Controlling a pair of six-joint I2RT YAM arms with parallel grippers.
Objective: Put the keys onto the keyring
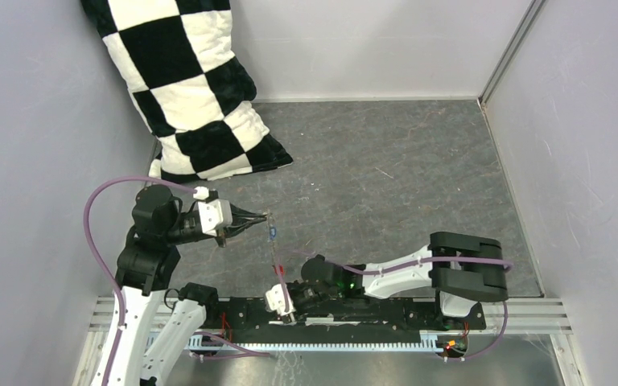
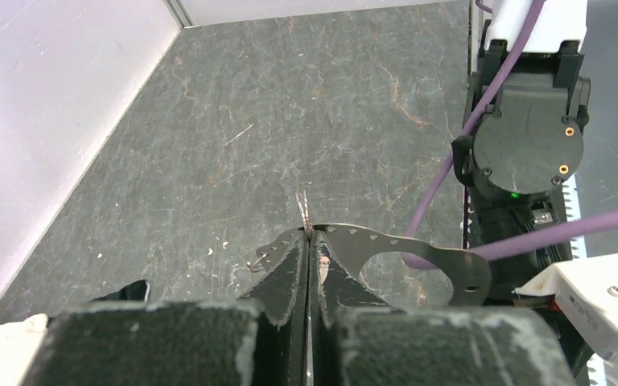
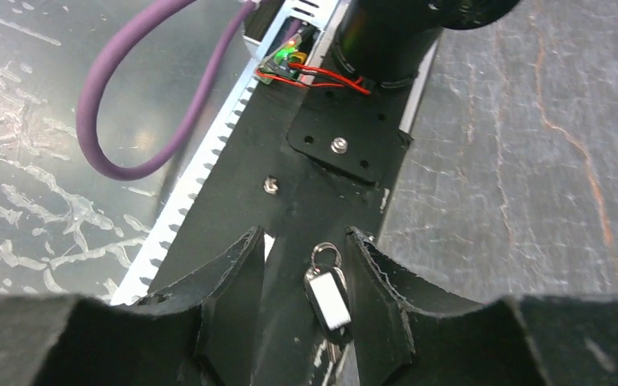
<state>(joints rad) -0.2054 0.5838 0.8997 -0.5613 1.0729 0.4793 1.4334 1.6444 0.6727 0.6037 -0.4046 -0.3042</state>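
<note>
Black rail (image 1: 394, 312), grey tabletop (image 1: 386, 177), checkered pillow (image 1: 185, 88) behind; raised left jaws clamping keyring (image 2: 303, 207), low right jaws parted around key (image 3: 327, 293).

B&w checkered pillow (image 1: 189, 88) in far-L corner, against L wall (image 1: 32, 121), dark stone-look tabletop (image 1: 386, 161)

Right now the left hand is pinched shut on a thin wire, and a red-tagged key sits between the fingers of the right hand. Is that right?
Not quite. The key between the fingers of the right hand has a dark tag with a white face, not a red one, as the right wrist view shows. The left hand is indeed pinched shut on a thin wire.
</note>
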